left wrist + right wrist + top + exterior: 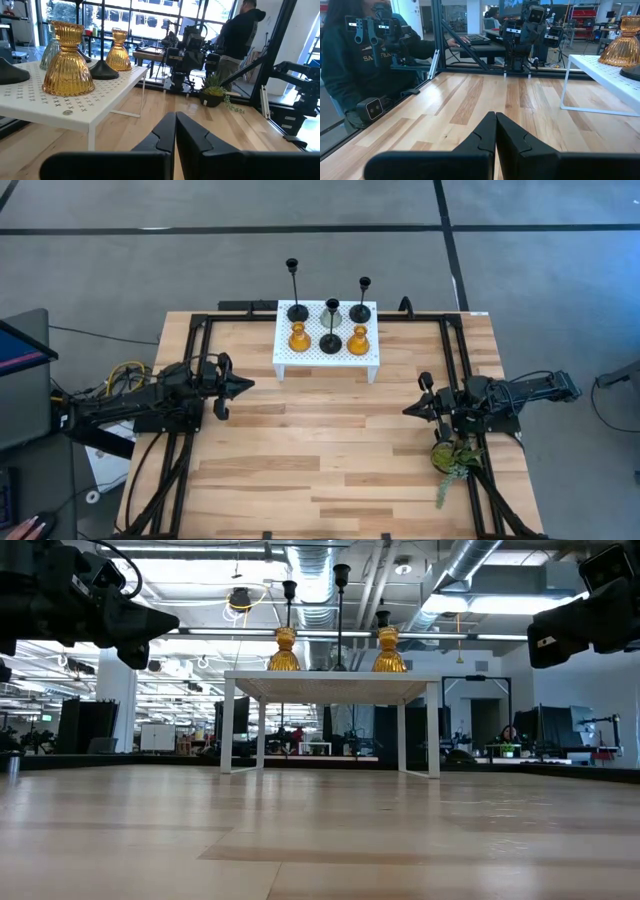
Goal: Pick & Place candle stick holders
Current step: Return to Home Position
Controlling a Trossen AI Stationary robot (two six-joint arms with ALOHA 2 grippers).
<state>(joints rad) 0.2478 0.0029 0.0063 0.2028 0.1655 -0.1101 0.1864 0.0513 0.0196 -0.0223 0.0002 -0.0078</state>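
Wooden table point(330, 440) with a white perforated shelf point(327, 360) at the far edge. Left gripper point(247, 384) hovers over the left side, arm stretched flat and pointing inward, fingers pressed together on nothing. Right gripper point(407, 409) mirrors it on the right, also pinched closed, with a green plant sprig point(450, 458) just beside that arm. All six candle stick holders point(331, 343) sit on the shelf, amber pair nearest, well apart from both grippers

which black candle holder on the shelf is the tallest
The thin-stemmed black holder at the white shelf's far left corner; its stem is longest.
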